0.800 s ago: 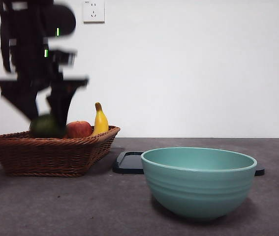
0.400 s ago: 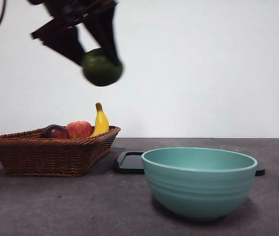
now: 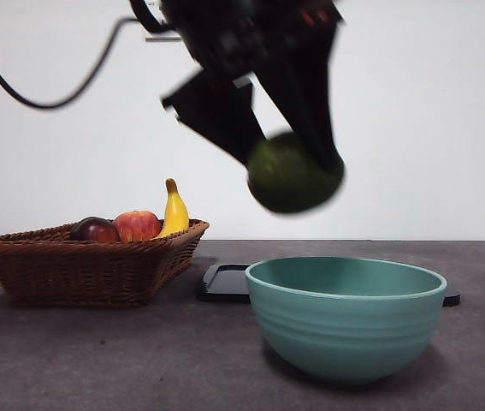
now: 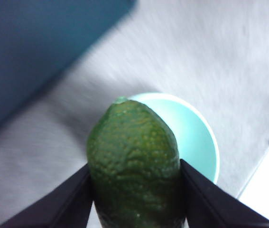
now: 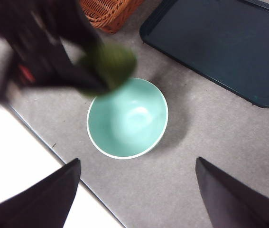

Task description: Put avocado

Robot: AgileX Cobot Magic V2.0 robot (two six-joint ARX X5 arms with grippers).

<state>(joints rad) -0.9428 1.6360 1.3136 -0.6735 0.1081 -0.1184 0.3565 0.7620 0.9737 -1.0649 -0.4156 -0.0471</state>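
Grey table (image 3: 139,360), teal bowl (image 3: 346,317) up front. Left gripper (image 3: 298,167) clamped on avocado (image 3: 293,174), hanging just above bowl's rim. Right gripper (image 5: 136,190) high up, jaws apart. Wicker basket (image 3: 88,265) further back.

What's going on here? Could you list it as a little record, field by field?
held: avocado, clamped in the left hand
position: in the air above the bowl, near its rim
bowl: teal, holds nothing
right hand: open, high over the table, holding nothing
basket: apple, banana, dark maroon fruit
tray: dark, flat, behind the bowl
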